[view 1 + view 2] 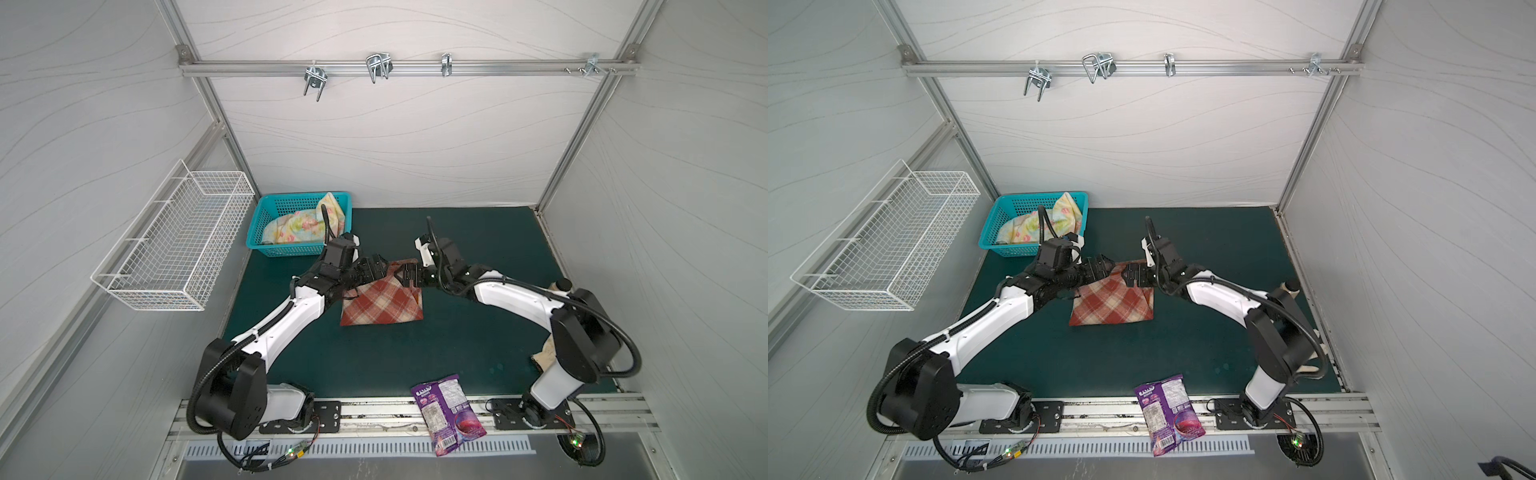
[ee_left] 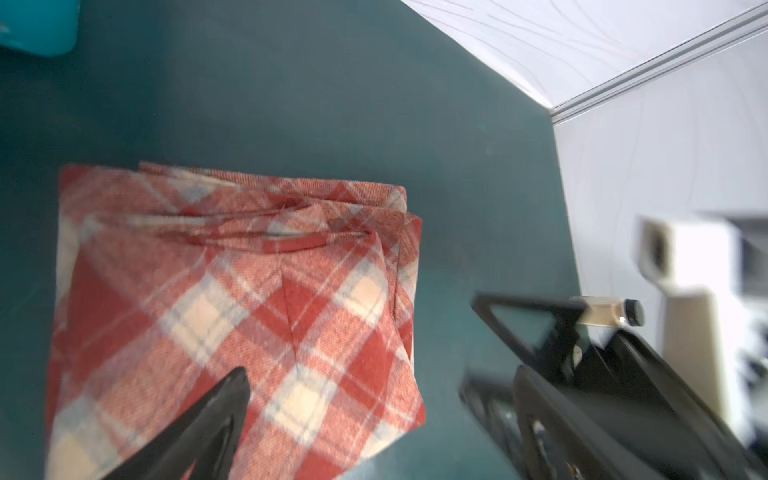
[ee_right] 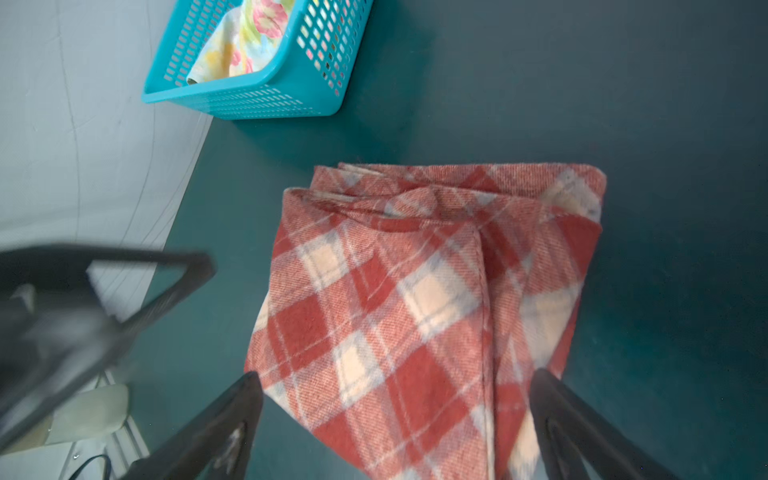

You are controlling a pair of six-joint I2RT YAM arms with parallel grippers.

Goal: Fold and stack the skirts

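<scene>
The rust-red and cream plaid skirt [image 1: 380, 305] [image 1: 1113, 307] lies folded into a rough square in the middle of the green table. It shows in both wrist views [image 2: 232, 291] [image 3: 415, 311]. My left gripper [image 1: 372, 268] [image 1: 1100, 268] [image 2: 380, 370] hangs open over the skirt's far left corner, nothing between its fingers. Facing it, my right gripper [image 1: 409, 275] [image 1: 1131, 276] [image 3: 395, 374] is open over the far right corner, its jaws straddling the cloth without closing on it. The pastel floral skirt [image 1: 299, 228] [image 1: 1034, 226] [image 3: 245, 41] lies crumpled in the teal basket.
The teal basket [image 1: 282, 249] [image 3: 257, 99] stands at the table's back left. A white wire basket [image 1: 174, 245] hangs on the left wall. A purple snack bag [image 1: 446, 409] lies over the front edge. Cream cloth [image 1: 544, 353] shows under the right arm.
</scene>
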